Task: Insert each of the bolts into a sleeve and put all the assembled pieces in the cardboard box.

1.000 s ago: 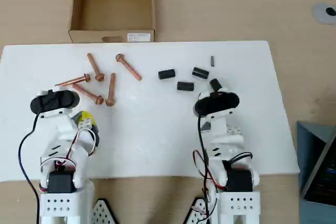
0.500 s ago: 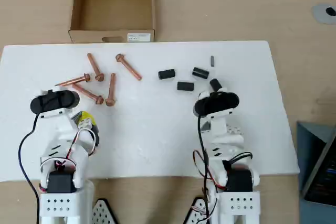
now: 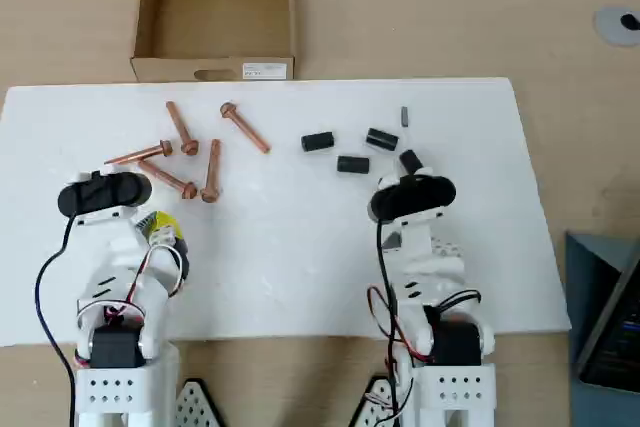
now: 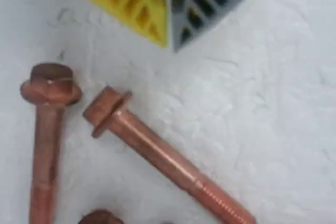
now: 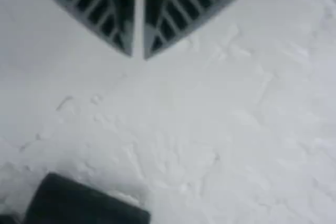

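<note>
Several copper bolts (image 3: pixel 190 152) lie scattered on the left of the white mat (image 3: pixel 290 247). Several black sleeves (image 3: pixel 352 164) lie right of centre. The cardboard box (image 3: pixel 139 27) stands open beyond the mat's far left edge, with nothing inside. My left arm (image 3: pixel 105 194) rests just short of the bolts. Its left gripper (image 4: pixel 170 44), one yellow and one grey finger, is shut on nothing above a bolt (image 4: pixel 163 158), with another bolt (image 4: pixel 46 129) beside it. My right arm (image 3: pixel 412 197) sits just short of the nearest sleeve (image 3: pixel 409 161). The right gripper (image 5: pixel 137 53) is shut and holds nothing, a sleeve (image 5: pixel 84 205) ahead of it.
A small grey pin (image 3: pixel 405 117) lies past the sleeves. The mat rests on a wooden table (image 3: pixel 420 27). A grey disc (image 3: pixel 618 24) sits at the far right and a dark device (image 3: pixel 605 312) at the right edge. The mat between the arms is bare.
</note>
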